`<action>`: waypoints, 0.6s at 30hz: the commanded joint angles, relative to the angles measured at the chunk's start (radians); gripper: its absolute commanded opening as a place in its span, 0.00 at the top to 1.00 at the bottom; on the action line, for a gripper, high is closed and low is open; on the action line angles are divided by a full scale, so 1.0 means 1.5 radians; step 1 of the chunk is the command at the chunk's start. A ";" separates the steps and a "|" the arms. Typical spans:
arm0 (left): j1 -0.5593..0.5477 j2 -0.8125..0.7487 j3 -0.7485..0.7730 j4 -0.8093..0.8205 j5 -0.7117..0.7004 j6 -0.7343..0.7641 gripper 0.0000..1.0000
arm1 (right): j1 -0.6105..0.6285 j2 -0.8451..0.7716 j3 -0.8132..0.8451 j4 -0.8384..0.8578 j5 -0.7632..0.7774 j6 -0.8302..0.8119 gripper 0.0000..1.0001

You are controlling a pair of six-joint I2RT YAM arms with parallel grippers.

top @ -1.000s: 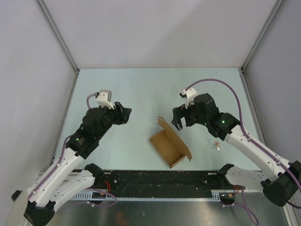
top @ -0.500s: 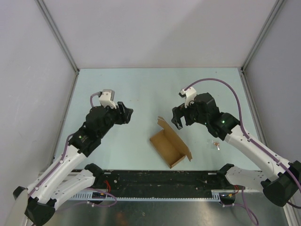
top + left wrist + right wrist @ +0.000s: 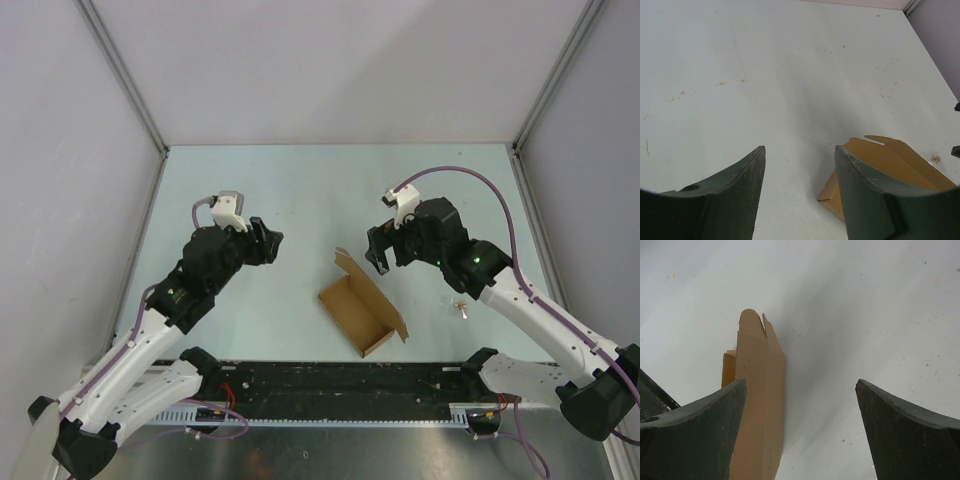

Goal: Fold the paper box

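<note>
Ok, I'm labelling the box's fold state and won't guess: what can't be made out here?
- Left wrist: the paper box runs behind a finger of the left tool and off the right edge.
- Right wrist: its lower part is cut by the bottom edge, partly behind a finger of the right tool.
- Top: the reddish speck is too small to identify.

The left gripper [image 3: 268, 243] has edged a little to the right, toward the box [image 3: 362, 312]. Its arm now reaches further out from the base, and its jaws have parted slightly wider.
</note>
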State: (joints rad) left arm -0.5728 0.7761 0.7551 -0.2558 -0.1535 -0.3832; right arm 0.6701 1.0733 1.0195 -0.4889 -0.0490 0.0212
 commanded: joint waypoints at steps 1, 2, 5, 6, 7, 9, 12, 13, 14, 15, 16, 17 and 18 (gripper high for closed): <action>0.003 -0.008 0.001 0.014 0.000 0.008 0.37 | -0.002 -0.016 0.028 0.015 0.005 -0.012 0.04; 0.003 -0.008 0.002 0.014 0.001 0.008 0.37 | -0.002 -0.016 0.028 0.014 0.005 -0.012 0.04; 0.003 -0.010 0.000 0.015 0.000 0.008 0.37 | -0.002 -0.017 0.028 0.013 0.006 -0.012 0.04; 0.003 -0.012 -0.001 0.015 -0.001 0.008 0.37 | -0.001 -0.018 0.028 0.012 0.006 -0.013 0.04; 0.003 -0.012 -0.002 0.015 -0.001 0.008 0.37 | -0.001 -0.018 0.028 0.012 0.006 -0.012 0.04; 0.003 -0.011 -0.003 0.015 0.000 0.008 0.37 | -0.002 -0.019 0.028 0.011 0.006 -0.012 0.04; 0.003 -0.009 -0.002 0.014 0.000 0.007 0.37 | -0.002 -0.019 0.028 0.012 0.007 -0.027 0.04; 0.003 -0.009 -0.002 0.015 0.000 0.007 0.37 | -0.001 -0.019 0.028 0.012 0.008 -0.027 0.04; 0.003 -0.009 -0.001 0.014 0.000 0.007 0.37 | -0.002 -0.019 0.028 0.011 0.008 -0.027 0.04; 0.003 -0.009 -0.001 0.014 0.001 0.008 0.37 | -0.002 -0.018 0.028 0.010 0.008 -0.027 0.04; 0.003 -0.009 -0.001 0.014 0.000 0.007 0.37 | -0.002 -0.018 0.028 0.009 0.009 -0.027 0.04; 0.003 -0.009 -0.001 0.015 0.000 0.007 0.37 | -0.002 -0.017 0.028 0.009 0.009 -0.027 0.04; 0.003 -0.009 -0.002 0.015 0.000 0.007 0.37 | -0.001 -0.017 0.028 0.008 0.008 -0.027 0.04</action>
State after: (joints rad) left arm -0.5728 0.7738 0.7517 -0.2558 -0.1535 -0.3836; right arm 0.6701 1.0695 1.0195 -0.4896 -0.0486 -0.0010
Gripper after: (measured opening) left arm 0.632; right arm 0.962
